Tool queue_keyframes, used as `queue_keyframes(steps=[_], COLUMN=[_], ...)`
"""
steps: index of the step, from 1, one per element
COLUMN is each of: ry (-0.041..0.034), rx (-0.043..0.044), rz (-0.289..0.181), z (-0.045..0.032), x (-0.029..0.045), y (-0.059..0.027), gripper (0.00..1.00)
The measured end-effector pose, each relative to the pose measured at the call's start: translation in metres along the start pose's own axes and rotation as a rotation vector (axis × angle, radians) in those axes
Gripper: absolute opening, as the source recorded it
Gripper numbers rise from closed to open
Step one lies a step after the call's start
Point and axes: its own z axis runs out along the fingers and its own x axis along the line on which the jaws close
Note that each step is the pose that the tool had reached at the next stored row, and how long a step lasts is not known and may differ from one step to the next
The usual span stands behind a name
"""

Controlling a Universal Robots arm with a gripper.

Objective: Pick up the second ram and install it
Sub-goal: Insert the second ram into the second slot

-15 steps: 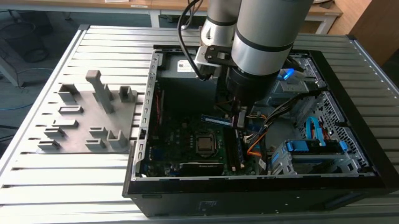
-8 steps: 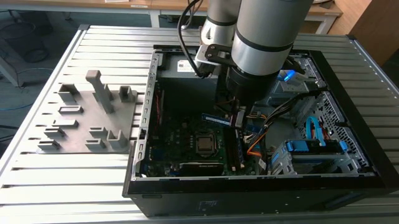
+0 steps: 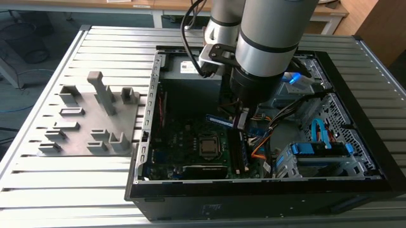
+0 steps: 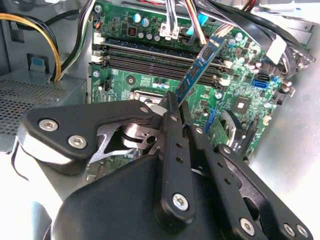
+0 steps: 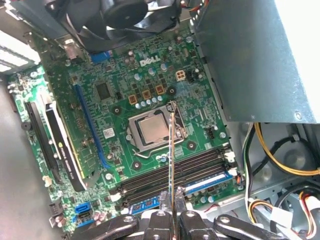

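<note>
Over the motherboard [image 5: 116, 131], second ram [image 4: 200, 70] between jaws

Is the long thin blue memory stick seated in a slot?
No, the gripper holds the thin blue memory stick above the black motherboard slots.

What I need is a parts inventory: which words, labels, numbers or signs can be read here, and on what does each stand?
White logo on the motherboard: legible brand mark, left unquoted.
Sticker on the motherboard: too small to read.
Print on the second ram, gripped by the fingers: too small.
White label on the power supply: blurred.
</note>
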Motion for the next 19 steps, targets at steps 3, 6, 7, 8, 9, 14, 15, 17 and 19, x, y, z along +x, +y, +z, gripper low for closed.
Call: queue_keyframes(steps=[3, 6, 7, 8, 9, 14, 15, 17, 19], ry=[0.0002, 0.0004, 0.0004, 0.0004, 0.0004, 0.0005, 0.0006, 0.0005, 0.0005], rx=[0.0007, 0.0014, 0.0016, 0.0018, 0.0019, 0.0029, 0.0031, 0.0035, 0.0037], rz=[0.019, 0.039, 0.045, 0.051, 0.057, 0.087, 0.093, 0.104, 0.115], z=[0.0001, 0.0001, 0.0002, 0.0002, 0.0002, 0.0003, 0.0003, 0.0004, 0.0004], x=[0.0000, 0.0000, 0.0000, 0.0000, 0.0000, 0.0000, 0.0000, 0.0000, 0.0000], y=[0.0000, 0.0000, 0.0000, 0.0000, 0.0000, 0.0000, 0.0000, 0.0000, 0.0000], gripper=[0.14, 0.14, 0.14, 0.14, 0.14, 0.14, 0.14, 0.14, 0.14])
